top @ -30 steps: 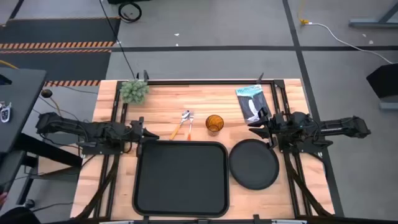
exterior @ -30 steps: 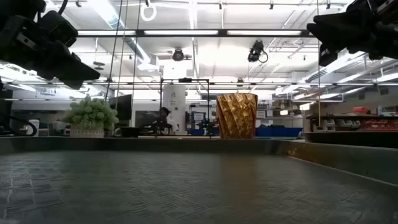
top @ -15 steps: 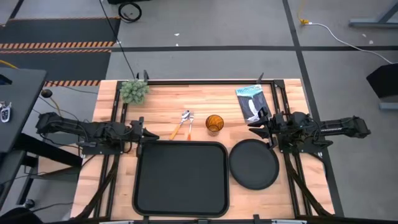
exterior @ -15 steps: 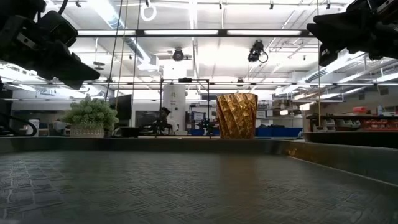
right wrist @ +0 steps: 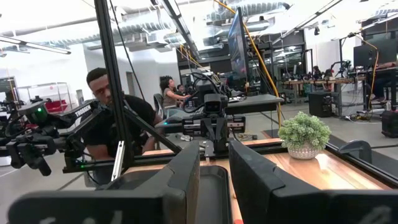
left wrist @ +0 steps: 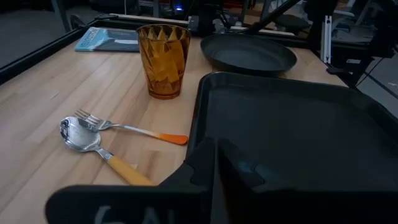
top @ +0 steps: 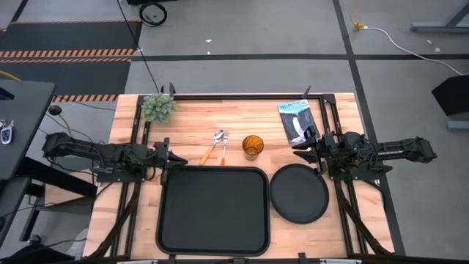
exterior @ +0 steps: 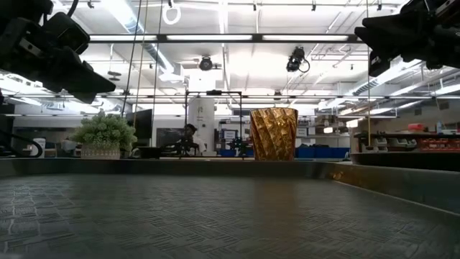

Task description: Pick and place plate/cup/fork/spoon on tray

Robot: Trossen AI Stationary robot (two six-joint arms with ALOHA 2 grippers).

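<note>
The black tray (top: 212, 209) lies at the table's near middle, and the round black plate (top: 299, 192) rests flat on the table to its right. The amber cup (top: 253, 145) stands upright behind the tray; it also shows in the left wrist view (left wrist: 164, 59). The spoon (top: 211, 149) and the fork (top: 223, 149) lie to the cup's left, heads together and orange handles apart. My left gripper (top: 179, 159) hovers shut and empty at the tray's far left corner. My right gripper (top: 297, 150) hovers open and empty beyond the plate's far edge.
A small potted plant (top: 157, 107) stands at the far left corner and a booklet (top: 297, 121) lies at the far right. Black frame rails run along the table's sides. People show beyond the table in the right wrist view (right wrist: 109, 118).
</note>
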